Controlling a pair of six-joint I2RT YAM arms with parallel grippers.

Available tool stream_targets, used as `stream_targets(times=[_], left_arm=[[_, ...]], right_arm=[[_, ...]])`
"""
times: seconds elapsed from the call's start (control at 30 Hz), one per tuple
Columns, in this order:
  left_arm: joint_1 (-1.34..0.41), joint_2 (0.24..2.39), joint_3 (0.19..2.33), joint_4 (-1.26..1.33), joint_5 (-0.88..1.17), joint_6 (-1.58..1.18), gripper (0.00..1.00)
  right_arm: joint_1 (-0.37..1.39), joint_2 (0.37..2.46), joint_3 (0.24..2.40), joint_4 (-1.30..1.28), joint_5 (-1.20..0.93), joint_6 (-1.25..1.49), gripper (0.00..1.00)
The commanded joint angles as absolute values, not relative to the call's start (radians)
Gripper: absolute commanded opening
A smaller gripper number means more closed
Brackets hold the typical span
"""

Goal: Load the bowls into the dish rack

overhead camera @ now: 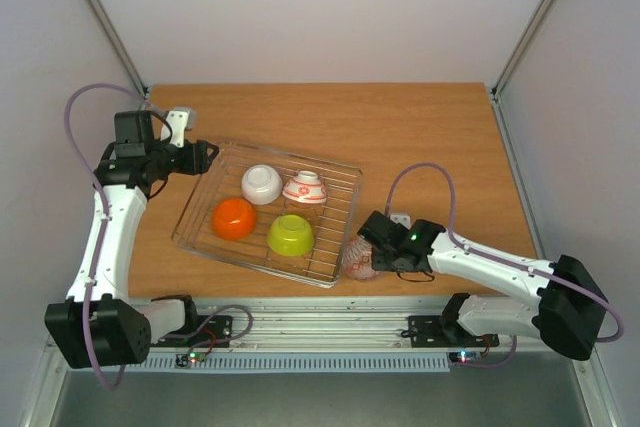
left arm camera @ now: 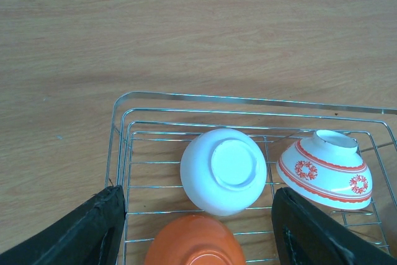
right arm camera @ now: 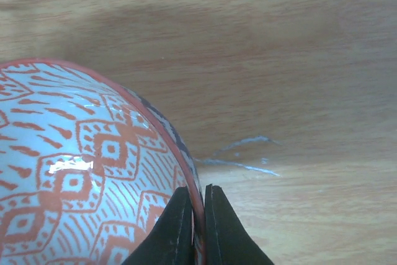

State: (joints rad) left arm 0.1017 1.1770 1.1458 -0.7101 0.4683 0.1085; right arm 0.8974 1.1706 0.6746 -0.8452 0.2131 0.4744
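The dish rack (overhead camera: 335,169) lies mid-table and holds the plain white bowl (overhead camera: 261,184), the white bowl with red pattern (overhead camera: 304,188), the orange bowl (overhead camera: 234,218) and the lime green bowl (overhead camera: 290,235), all upside down. My right gripper (overhead camera: 372,252) is shut on the rim of the blue-and-white patterned bowl (overhead camera: 358,261), just off the rack's near right corner; the right wrist view shows its red-patterned inside (right arm camera: 74,178) with one finger on each side of the rim. My left gripper (overhead camera: 207,154) is open and empty above the rack's far left corner (left arm camera: 121,100), fingers (left arm camera: 93,231) wide apart.
The wooden table (overhead camera: 430,127) runs to white walls at the back and sides. A white scuff mark (right arm camera: 245,162) is on the wood beside the held bowl. The arm bases sit on a metal rail (overhead camera: 320,322) at the near edge.
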Motion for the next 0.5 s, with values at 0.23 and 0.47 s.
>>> stream_targets(times=[0.23,0.47], left_arm=[[0.107,1.178,1.158,-0.707,0.503,0.103,0.66],[0.107,1.19,1.161,-0.724,0.571,0.108,0.66]], right_arm=[[0.895,1.068,0.97,-1.273,0.576,0.424,0.01],[0.895,1.096,1.149,-1.096,0.606,0.176,0.01]])
